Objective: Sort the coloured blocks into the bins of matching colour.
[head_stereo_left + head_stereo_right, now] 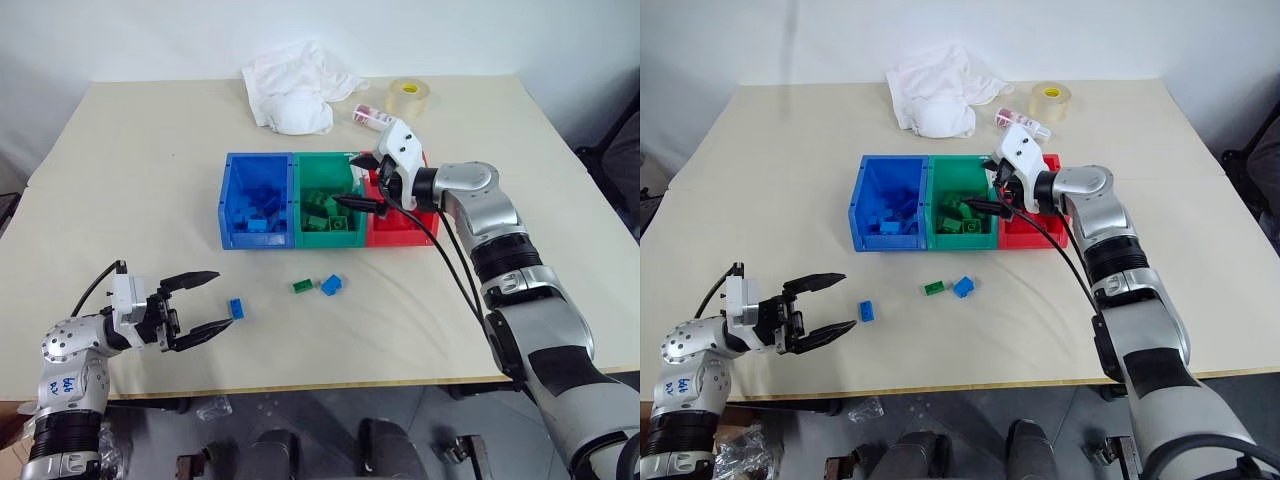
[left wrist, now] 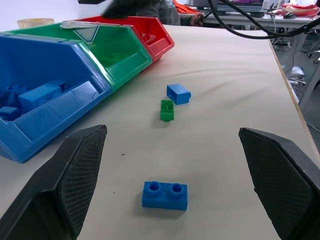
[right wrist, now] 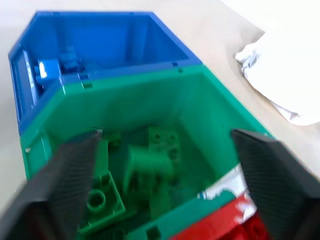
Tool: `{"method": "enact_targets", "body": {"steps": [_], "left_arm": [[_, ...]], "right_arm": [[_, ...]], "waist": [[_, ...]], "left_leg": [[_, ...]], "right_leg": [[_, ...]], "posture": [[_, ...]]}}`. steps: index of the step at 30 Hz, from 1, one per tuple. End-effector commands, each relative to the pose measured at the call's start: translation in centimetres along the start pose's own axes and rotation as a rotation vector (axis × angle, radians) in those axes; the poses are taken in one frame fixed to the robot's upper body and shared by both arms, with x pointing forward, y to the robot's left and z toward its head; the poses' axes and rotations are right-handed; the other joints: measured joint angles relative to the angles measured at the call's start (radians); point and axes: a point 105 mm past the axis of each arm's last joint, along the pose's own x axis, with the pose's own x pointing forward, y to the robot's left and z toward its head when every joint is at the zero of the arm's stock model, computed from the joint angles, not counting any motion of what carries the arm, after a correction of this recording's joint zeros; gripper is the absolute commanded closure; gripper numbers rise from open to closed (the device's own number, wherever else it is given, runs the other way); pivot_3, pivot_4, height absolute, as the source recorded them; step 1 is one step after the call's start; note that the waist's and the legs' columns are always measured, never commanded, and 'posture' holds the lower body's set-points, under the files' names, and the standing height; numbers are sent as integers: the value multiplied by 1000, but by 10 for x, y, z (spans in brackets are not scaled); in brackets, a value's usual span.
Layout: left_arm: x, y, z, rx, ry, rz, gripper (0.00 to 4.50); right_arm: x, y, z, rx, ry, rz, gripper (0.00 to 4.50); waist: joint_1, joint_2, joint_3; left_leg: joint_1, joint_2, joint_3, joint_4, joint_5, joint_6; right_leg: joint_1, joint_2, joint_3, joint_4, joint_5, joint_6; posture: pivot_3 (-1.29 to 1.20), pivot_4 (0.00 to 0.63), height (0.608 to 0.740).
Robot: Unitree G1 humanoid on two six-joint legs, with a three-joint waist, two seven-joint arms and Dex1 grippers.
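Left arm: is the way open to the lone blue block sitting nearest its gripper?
Probably yes: the left gripper is open, the blue block lies between its fingers' line, bare table around it.

Left arm low at the near left, silver forearm bent inward, black two-fingered left gripper [image 1: 200, 303] level, pointing rightward, fingers spread wide, nothing between. Right arm stretched forward and bent leftward at the wrist; black two-fingered right gripper [image 1: 358, 181] tilted slightly downward, fingers wide apart, empty.
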Motion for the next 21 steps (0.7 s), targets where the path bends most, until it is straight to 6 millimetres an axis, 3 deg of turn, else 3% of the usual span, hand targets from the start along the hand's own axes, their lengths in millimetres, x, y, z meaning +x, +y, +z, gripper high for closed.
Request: {"method": "enact_targets", "body": {"steps": [1,6,10,17,21], "left_arm": [[3,1,6,33,-23,-11,0],[10,5,4,27,-30,-35,0],[15,10,3,20,-36,-58,0],[16,16,0,12,-35,-74,0],[13,18,0,11,-30,-78,0]], "right_arm": [[-12,-8,18,-56,-58,-13,21],[-36,5,14,-60,-71,47,21],[-79,40,6,3,-73,193,21],[-158,73,-34,118,128,140,21],[-196,81,-51,176,231,86,21]], "waist": [[-3,0,0],[4,0,0],[15,0,0],[25,0,0],[32,0,0]], "left_leg": [[0,0,0,0,0,0],[0,0,-1,1,0,0],[-1,0,-2,1,0,0],[-1,0,0,2,0,0],[0,0,4,2,0,1]], "right_leg": [[0,0,0,0,0,0],[0,0,0,1,0,0],[1,0,-2,0,0,0],[1,0,-2,-1,0,0],[2,0,0,-2,0,0]], "posture": [[0,150,740],[0,150,740],[0,150,740],[0,150,740],[0,150,740]]}}
